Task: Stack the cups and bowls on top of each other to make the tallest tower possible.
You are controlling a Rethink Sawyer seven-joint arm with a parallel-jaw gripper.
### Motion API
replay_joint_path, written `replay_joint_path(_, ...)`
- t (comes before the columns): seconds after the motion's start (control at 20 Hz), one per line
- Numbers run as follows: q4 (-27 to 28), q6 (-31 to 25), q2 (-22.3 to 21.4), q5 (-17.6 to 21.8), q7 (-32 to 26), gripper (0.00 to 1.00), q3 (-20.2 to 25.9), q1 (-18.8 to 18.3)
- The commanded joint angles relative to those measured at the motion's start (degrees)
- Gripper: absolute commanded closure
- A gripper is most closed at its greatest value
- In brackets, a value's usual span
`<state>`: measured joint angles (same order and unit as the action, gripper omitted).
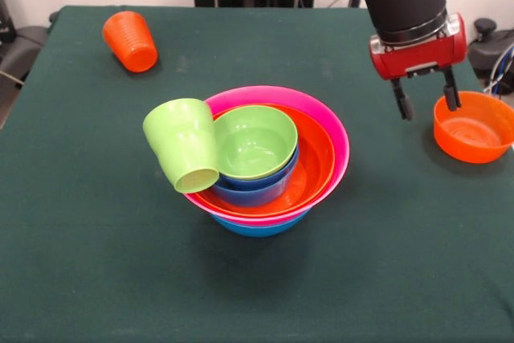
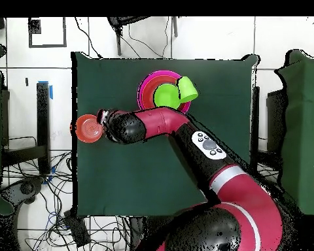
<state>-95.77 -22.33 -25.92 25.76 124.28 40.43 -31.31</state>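
The tower [image 1: 269,158] stands mid-table: a large blue bowl [image 1: 261,226] at the base, then a pink bowl [image 1: 333,138], an orange bowl [image 1: 313,162], two small blue bowls [image 1: 253,189] and a small lime-green bowl [image 1: 255,142] on top. A lime-green cup [image 1: 183,144] leans tilted against the tower's left rim, its base facing down and forward. An orange ribbed cup [image 1: 130,41] lies on its side at the far left. A small orange bowl [image 1: 474,126] sits at the right edge. My gripper [image 1: 426,104] hangs open just left of that bowl, holding nothing. From overhead the tower [image 2: 161,93] and the orange bowl [image 2: 87,128] show.
Dark green cloth covers the table [image 1: 96,263]. Off the table's sides, cables and black equipment [image 2: 29,189] lie on the floor.
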Motion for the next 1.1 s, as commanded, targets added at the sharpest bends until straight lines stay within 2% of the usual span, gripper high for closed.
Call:
replay_joint_path(0.05,4.47,-5.23,7.03,3.7,-13.87,0.0,3.64,-0.91)
replay_joint_path(0.25,5.65,-5.71,10.63,3.39,-15.93,0.0,6.22,-1.92)
replay_joint_path(0.55,4.94,-6.68,11.85,3.74,-16.62,0.0,8.74,-3.92)
replay_joint_path(1.1,5.97,-5.7,13.09,7.65,-16.8,0.0,7.47,-5.06)
